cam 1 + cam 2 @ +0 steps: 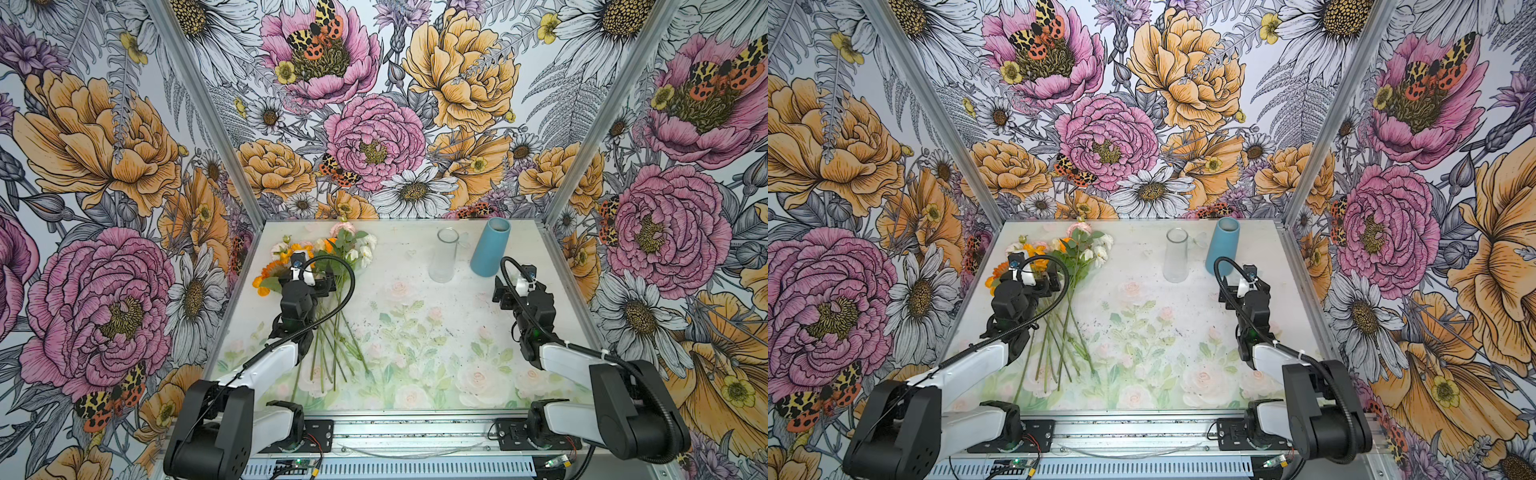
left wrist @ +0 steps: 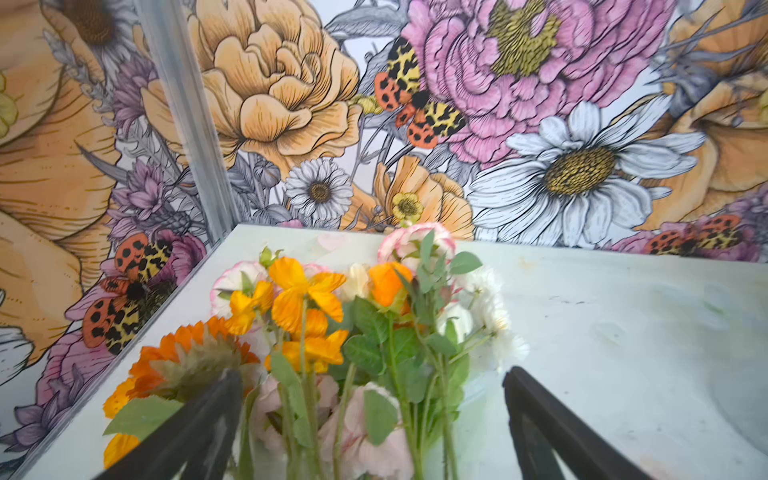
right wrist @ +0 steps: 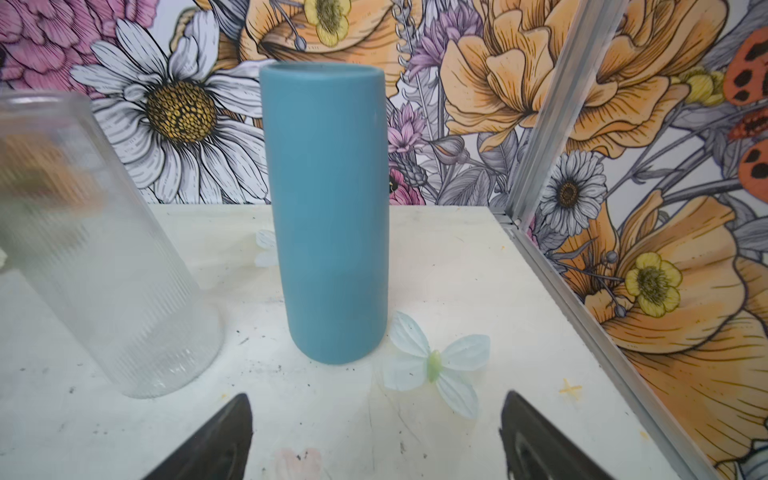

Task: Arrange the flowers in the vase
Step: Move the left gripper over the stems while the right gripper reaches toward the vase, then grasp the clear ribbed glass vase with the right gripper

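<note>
Left hand (image 2: pixel 372 372) sat released over leafy green-stemmed orange, pink, white flowers (image 1: pixel 340 245) lying flat on pale worktop (image 1: pixel 415 266); best clench one stem mid-length; right hand (image 3: pixel 377 395) released, faced matte blue cylinder vase (image 3: pixel 328 208).

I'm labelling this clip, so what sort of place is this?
Probably a robot test booth: a small table walled by flowered wallpaper, left arm and right arm bolted to a metal rail.

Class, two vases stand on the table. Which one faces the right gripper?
The opaque blue vase, straight ahead of the right gripper; the clear ribbed glass vase stands aside, nearer the flowers.
</note>
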Controlling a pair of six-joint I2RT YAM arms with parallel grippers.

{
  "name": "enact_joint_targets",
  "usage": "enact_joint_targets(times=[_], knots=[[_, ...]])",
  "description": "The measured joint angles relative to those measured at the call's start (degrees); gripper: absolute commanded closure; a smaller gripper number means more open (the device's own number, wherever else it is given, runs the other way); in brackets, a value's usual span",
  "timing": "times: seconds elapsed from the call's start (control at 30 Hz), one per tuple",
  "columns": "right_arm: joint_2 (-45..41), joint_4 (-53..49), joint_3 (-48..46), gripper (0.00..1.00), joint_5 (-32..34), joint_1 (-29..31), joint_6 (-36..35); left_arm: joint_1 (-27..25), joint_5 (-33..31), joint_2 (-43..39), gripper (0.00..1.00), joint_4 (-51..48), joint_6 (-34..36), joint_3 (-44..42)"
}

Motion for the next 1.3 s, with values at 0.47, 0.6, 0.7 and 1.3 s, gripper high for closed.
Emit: enact_joint_targets(times=[0.47, 0.6, 0.7, 1.3], knots=[[1.46, -24.65, 22.82, 0.01, -13.40, 8.85, 0.09, -22.32, 9.38, -2.27, 0.01, -30.84, -12.52, 13.11], [11.15, -23.06, 28.28, 0.01, -16.00, 9.92, 0.00, -24.48, 11.87, -3.23, 0.01, -32.54, -13.84, 13.40], [17.38, -22.56, 32.26, 0.01, -17.29, 9.92, -0.09, -24.59, 12.98, -3.82, 0.01, -33.18, -15.02, 13.40], [30.16, -20.72, 42.49, 0.00, -19.39, 9.99, -0.57, -25.18, 12.59, -4.15, 0.01, -34.56, -16.92, 13.40]])
